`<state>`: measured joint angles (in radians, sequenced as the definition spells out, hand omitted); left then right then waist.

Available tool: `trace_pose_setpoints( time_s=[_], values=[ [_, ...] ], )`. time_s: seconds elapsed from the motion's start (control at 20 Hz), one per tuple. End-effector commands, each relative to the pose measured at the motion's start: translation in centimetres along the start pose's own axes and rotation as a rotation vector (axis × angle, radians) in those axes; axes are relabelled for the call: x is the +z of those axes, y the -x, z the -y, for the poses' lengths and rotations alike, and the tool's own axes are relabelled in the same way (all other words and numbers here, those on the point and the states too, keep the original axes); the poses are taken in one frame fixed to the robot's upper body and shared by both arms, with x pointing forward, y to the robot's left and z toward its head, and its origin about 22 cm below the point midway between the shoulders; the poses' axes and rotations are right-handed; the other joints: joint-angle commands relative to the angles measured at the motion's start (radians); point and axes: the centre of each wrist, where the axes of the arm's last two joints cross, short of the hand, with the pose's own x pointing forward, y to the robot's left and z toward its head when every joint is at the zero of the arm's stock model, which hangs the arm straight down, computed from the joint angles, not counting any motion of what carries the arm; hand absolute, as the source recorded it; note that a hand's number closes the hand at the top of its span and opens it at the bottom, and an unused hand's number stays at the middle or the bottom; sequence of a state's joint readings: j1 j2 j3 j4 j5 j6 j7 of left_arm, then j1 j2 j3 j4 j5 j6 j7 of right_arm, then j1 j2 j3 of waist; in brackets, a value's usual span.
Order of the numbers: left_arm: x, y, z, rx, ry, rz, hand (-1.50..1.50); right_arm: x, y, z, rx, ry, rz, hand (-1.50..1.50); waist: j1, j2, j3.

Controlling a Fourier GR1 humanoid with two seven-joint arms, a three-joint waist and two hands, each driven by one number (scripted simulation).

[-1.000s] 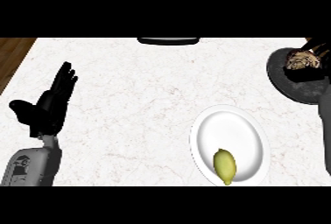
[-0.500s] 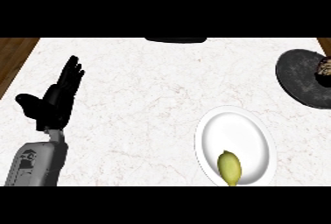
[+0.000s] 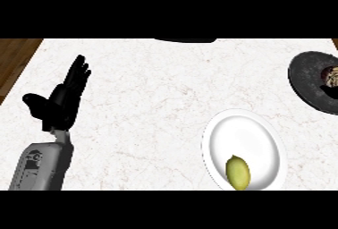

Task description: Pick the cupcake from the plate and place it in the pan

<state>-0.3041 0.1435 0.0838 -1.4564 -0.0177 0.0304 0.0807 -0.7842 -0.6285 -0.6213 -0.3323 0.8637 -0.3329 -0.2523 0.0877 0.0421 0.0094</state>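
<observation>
Head view, looking steeply down on the white marbled desk [image 3: 152,112]. At the left of the frame the left robot hand [image 3: 61,100] rises from its grey forearm [image 3: 41,165], which enters from the lower left edge. The fingers are straight and point toward the upper edge of the frame, with the thumb spread out to the left; the robot hand is released, holds nothing, and touches none of the objects. It sits well apart from both containers. The right robot hand does not appear in this view.

At the lower right lies a white plate [image 3: 247,136]. On its lower part rests a small yellow-green oval object [image 3: 238,172], lying inside the rim near the bottom edge of the scene; the rest of the plate's surface is bare.

At the right edge, in the upper part of the frame, stands the dark round pan [image 3: 305,78], partly cut off by the frame border. Inside it, against the right border, sits the cupcake [image 3: 331,77], seen as a brownish, pale-topped shape only partly in view. The pan and the plate stand near each other but do not touch.

A strip of brown wood [image 3: 16,58] shows beyond the desk's edge at the upper left. A dark object [image 3: 186,40], mostly cropped, sits at the top centre of the desk.
</observation>
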Motion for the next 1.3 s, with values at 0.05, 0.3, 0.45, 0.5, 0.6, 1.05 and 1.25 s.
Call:
trace_pose_setpoints(
  time_s=[0.05,0.3,0.45,0.5,0.6,1.05,1.25],
  values=[
    [0.3,0.4,0.6,0.000,0.000,0.012,0.00,1.2,1.4,-2.0,-0.134,-0.216,-0.063,-1.50,0.012,0.005,0.002],
    [0.2,0.4,0.1,-0.003,0.019,0.007,0.00,0.8,1.5,-1.2,-0.195,-0.176,-0.016,-1.50,0.010,0.002,0.001],
    [-0.4,0.1,-0.1,0.006,-0.007,-0.005,0.00,1.4,2.8,-1.1,-0.295,-0.101,0.051,-1.50,-0.016,-0.001,0.003],
    [0.9,0.8,0.3,0.008,0.003,-0.022,0.00,0.0,1.9,1.2,-0.328,-0.058,0.042,-1.50,-0.001,-0.008,0.001],
    [0.2,0.3,-0.4,-0.007,-0.014,-0.004,0.00,0.8,2.7,0.0,-0.397,0.004,0.062,-1.50,-0.019,-0.009,0.001],
    [1.6,0.5,-1.8,-0.021,-0.063,-0.036,0.00,3.7,9.2,2.1,-0.715,-0.100,0.123,-1.50,-0.064,-0.034,-0.005],
    [2.0,1.9,-3.1,-0.012,-0.080,-0.057,0.00,5.2,12.8,5.3,-0.752,-0.137,0.170,-1.50,-0.089,-0.042,-0.009]
  ],
)
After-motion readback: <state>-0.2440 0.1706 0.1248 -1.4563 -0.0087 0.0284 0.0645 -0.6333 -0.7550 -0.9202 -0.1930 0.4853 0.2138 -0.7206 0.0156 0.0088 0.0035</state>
